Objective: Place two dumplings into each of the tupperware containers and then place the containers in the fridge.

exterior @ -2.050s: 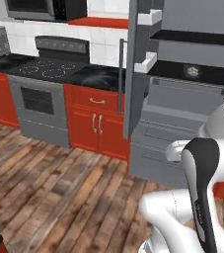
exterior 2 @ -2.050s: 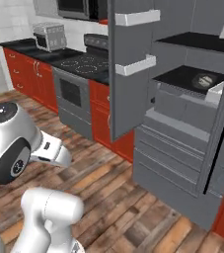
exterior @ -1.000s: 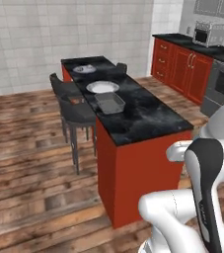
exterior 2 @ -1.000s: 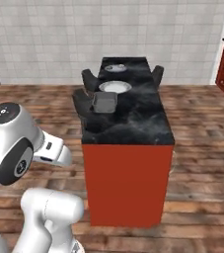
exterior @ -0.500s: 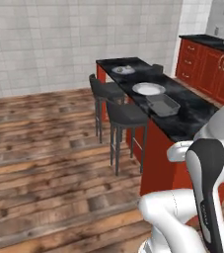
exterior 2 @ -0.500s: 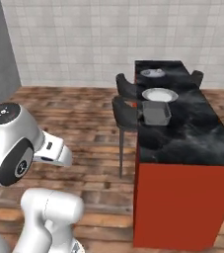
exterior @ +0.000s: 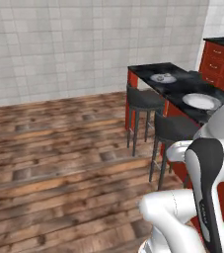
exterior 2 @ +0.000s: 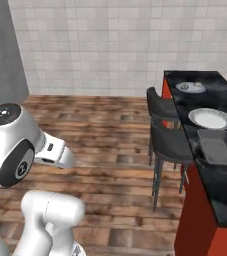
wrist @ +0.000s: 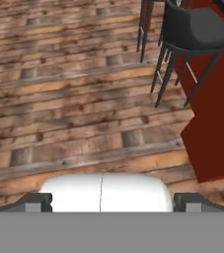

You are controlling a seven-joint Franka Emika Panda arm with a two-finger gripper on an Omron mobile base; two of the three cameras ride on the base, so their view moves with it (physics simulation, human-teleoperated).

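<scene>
One grey tray is seen on the dark worktop beside a round plate, well apart from the wide-spread, empty jaws.

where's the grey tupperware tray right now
In the right base view the tupperware tray sits on the black island counter at the right, just nearer the camera than the round plate, with two dark stools to its left.
</scene>
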